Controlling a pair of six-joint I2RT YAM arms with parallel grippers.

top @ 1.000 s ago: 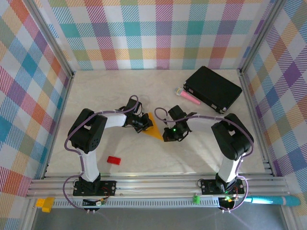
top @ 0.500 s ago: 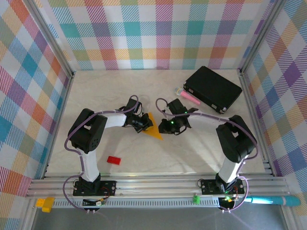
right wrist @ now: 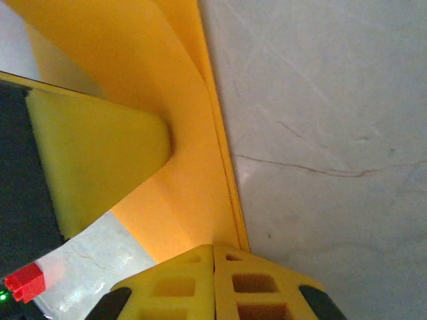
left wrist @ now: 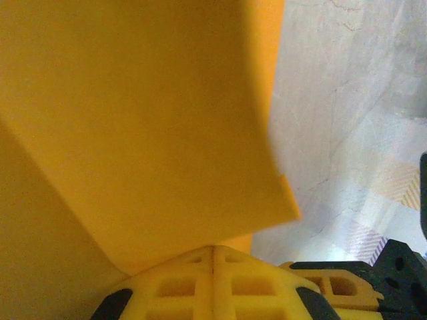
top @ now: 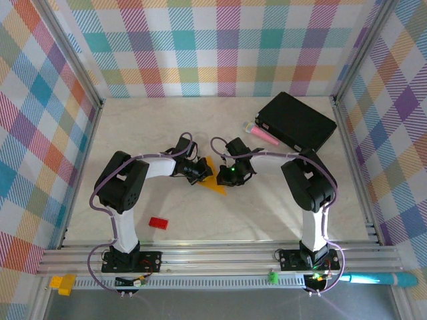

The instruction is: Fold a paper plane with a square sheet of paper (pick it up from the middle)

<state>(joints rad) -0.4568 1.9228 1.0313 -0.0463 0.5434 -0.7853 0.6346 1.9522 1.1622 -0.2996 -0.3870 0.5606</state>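
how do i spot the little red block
Start at the left arm's base at the near edge of the table. Just ahead and to its right, the small red block lies by itself on the pale surface. It is red and blocky, well apart from the orange-yellow paper between the arms.

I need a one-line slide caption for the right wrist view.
Shut right gripper at the creased edge of folded orange paper on the table.
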